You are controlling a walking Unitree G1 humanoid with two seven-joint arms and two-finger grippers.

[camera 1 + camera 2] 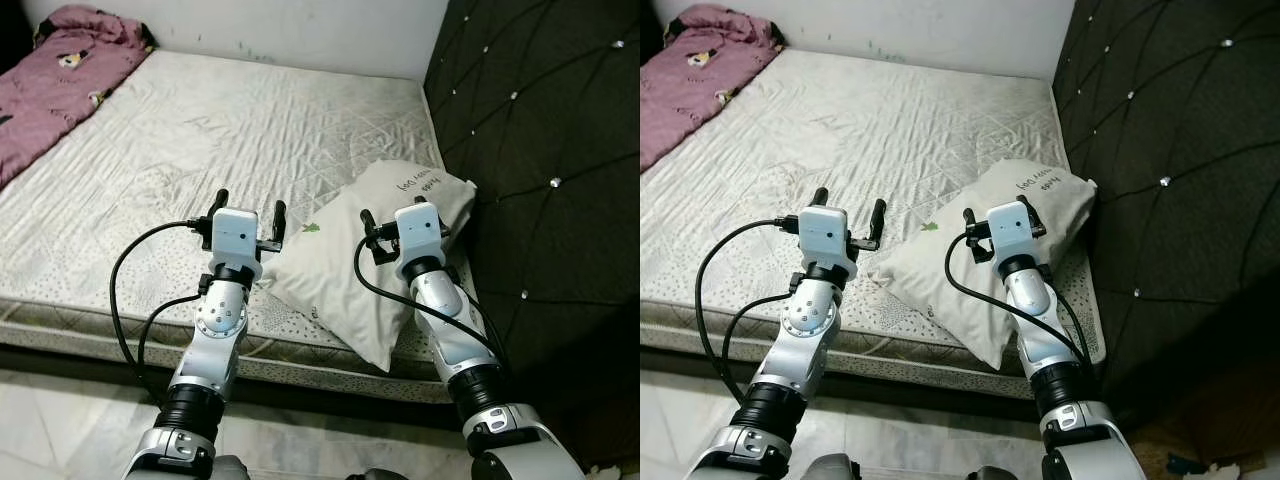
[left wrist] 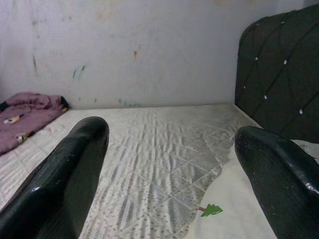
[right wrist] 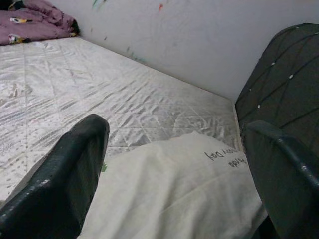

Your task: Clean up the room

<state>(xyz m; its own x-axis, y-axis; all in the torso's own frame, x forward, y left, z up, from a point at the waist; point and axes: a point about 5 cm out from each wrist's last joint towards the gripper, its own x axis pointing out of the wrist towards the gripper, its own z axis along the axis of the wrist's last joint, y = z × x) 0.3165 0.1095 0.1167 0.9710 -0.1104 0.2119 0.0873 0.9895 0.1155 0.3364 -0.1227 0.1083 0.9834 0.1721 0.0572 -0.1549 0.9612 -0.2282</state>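
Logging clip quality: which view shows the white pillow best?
The left eye view: the whole pillow shows, lying on the mattress against the dark headboard. The right eye view matches it. The right wrist view sees its printed top between open fingers; the left wrist view catches one corner.

You saw a quilted, faintly shiny cloth mattress, a matt cotton pillow beside a tufted dark headboard, and glossy black tool fingers.

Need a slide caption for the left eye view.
Both grippers, left and right, open above the mattress, the right one over the white pillow.
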